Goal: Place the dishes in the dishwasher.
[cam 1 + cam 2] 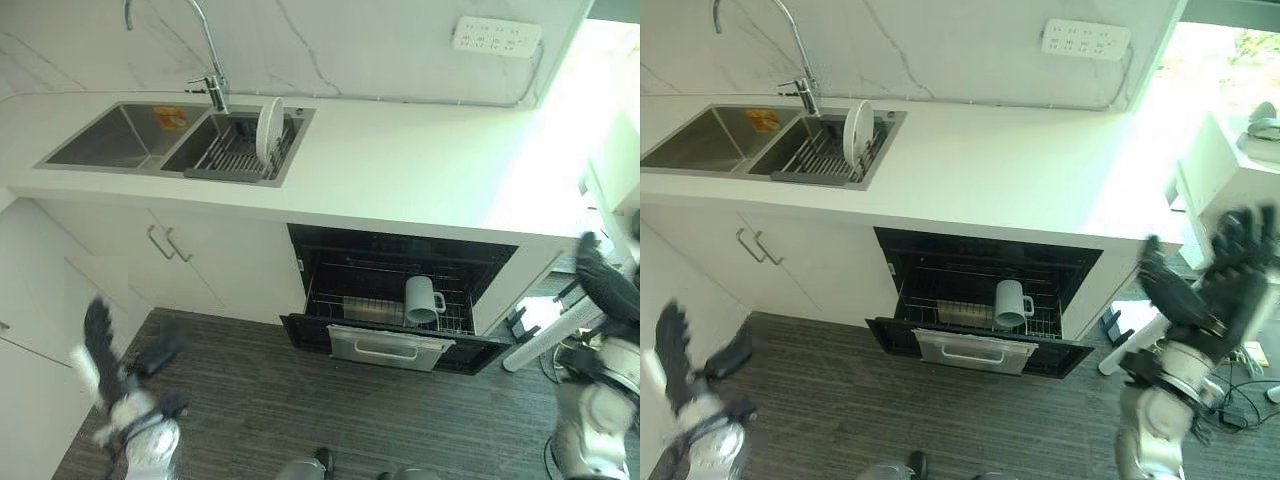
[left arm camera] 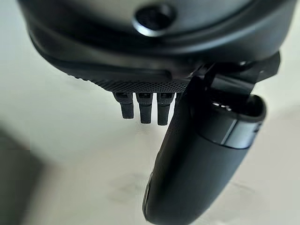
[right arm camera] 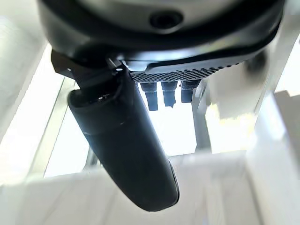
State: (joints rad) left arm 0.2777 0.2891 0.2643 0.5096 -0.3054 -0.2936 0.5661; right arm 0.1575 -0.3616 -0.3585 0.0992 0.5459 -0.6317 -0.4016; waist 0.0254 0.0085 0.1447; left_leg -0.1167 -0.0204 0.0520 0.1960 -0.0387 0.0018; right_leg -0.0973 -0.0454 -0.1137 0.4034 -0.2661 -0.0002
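One white plate (image 1: 269, 129) stands on its edge in the wire rack (image 1: 232, 155) inside the right basin of the steel sink (image 1: 120, 135), and you have not taken it yet. One pale mug (image 1: 421, 298) with a handle already sits in the pulled-out basket (image 1: 385, 310) of the dishwasher (image 1: 400, 300), which is open under the tabletop (image 1: 420, 170). So the task looks partly done, and I judge that the step now is to go for the plate.

Your left hand (image 1: 105, 350) is held out level, well above the floor (image 1: 300, 400), in front of the white cabinets (image 1: 180, 260), with its fingers straight and nothing in them; the left wrist view shows the same. Your right hand (image 1: 1210, 275) is raised at the right side, well apart from the dishwasher, also spread and empty.

For the next move you probably need to come closer to the sink and lift the left hand over the tabletop edge. The plate is round, thin and glossy, so it may slip; pinch its rim firmly and lift it straight out of the thin metal wires
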